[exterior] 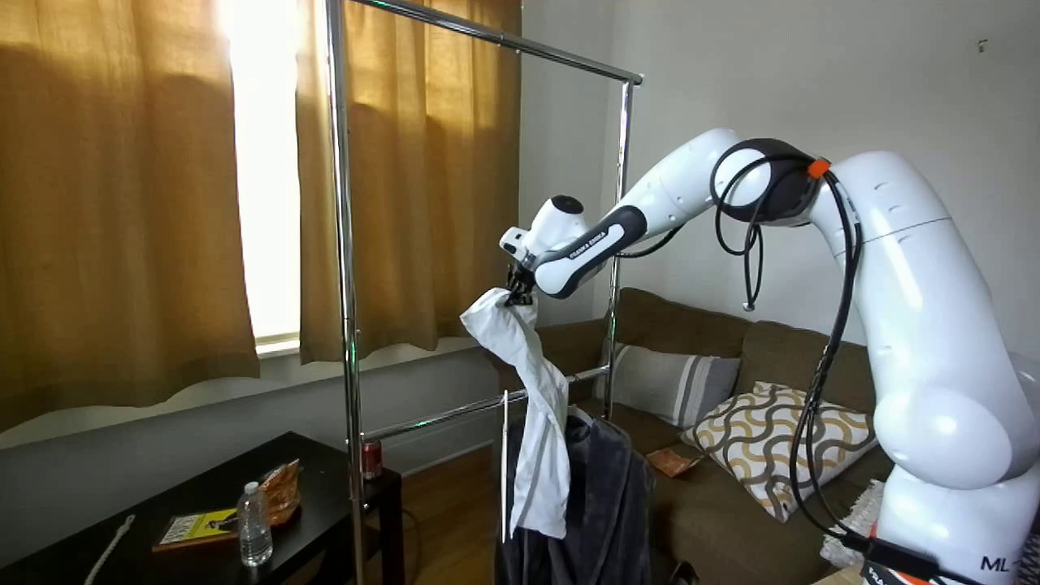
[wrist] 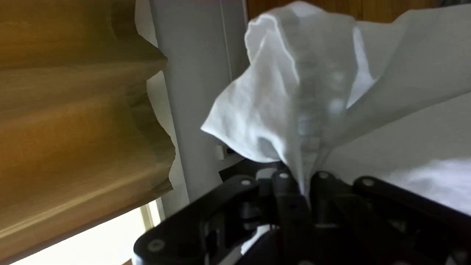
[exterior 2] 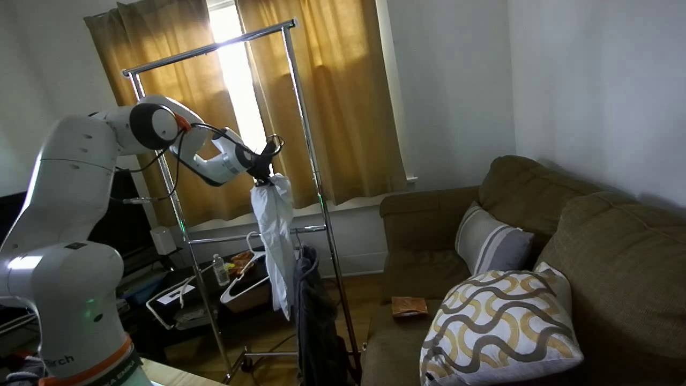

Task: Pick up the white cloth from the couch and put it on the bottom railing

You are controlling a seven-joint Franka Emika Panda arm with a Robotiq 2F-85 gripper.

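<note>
Robot arm with a white cloth held at a garment rack. In the foreground of both exterior views, the white arm forms an arch and ends in a black gripper directed downward. The jaws are clenched on the upper end of the cloth; in the wrist view a fold of fabric is pinched between two dark fingers. The cloth hangs limp in the air below this grip, a loose flap standing out at the top, and its length passes in front of the bottom railing in both exterior views; whether cloth and railing touch cannot be told. On either side of the cloth, a thin white hanger and a dark grey garment hang beneath the railing, the garment partly hidden by the cloth in an exterior view. Farther on, beside the rack, the brown couch bears a grey striped cushion, a cushion with a wavy pattern and an orange packet. A black table carries a plastic bottle, a crumpled orange bag and a red can. Farthest back, golden curtains flank a bright window.
</note>
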